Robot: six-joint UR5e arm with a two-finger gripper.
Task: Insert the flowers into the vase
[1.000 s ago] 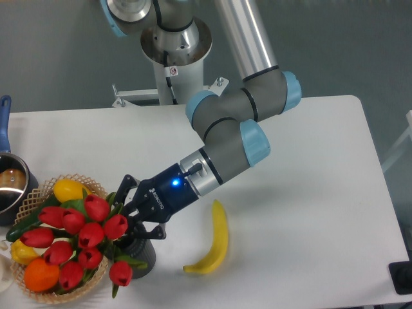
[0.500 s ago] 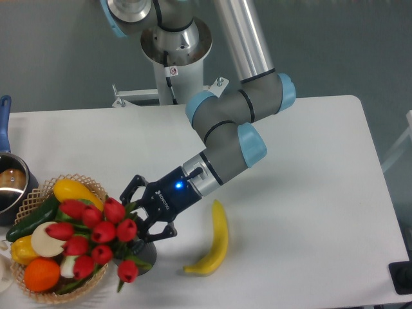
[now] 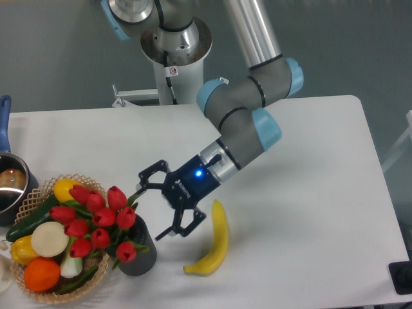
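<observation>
A: What surface and surroundings are shown?
B: A white rectangular table against a grey-green wall.

A: What lies around the black two-finger gripper?
B: Right of it, 1 yellow banana. Left of it, a round woven wicker basket of produce, and beyond that a steel pot with a blue handle.

A: And the arm?
B: The grey arm with blue joints reaches down-left; its jaws are spread apart, gripping nothing. Just beside them, the bunch of red tulips with green stems stands in the short dark grey cylindrical vase.
</observation>
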